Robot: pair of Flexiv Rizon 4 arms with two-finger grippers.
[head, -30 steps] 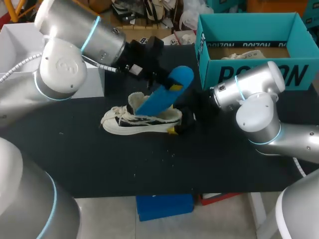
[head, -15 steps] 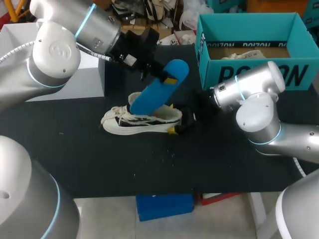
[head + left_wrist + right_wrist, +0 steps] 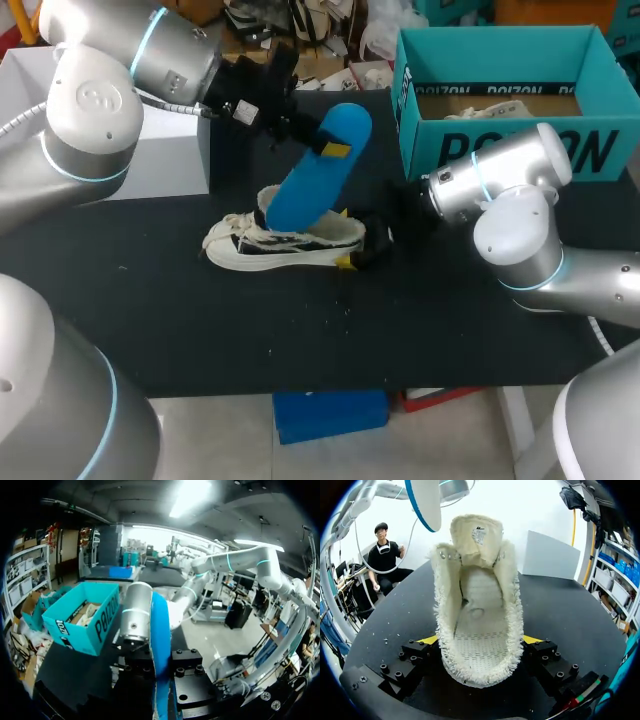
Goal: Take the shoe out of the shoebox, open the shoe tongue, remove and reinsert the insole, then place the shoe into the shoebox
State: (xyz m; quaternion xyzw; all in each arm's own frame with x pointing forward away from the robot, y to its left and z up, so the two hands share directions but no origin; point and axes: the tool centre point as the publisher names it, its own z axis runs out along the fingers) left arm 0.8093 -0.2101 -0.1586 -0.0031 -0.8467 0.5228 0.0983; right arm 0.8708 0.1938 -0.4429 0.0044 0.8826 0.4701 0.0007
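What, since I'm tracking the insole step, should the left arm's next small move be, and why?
Probably lower the insole into the shoe, lower end first: the left gripper holds it above the opening, the shoe's inside shows bare, and the right gripper clamps its heel.

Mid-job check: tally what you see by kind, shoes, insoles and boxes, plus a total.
shoe: 1
insole: 1
shoebox: 1 (contents unclear)
white box: 1
Total: 4

You have the shoe (image 3: 262, 243) lying in the middle of the table (image 3: 200, 330), the insole (image 3: 310, 170) tilted just above it, the shoebox (image 3: 500, 150) behind to the right.
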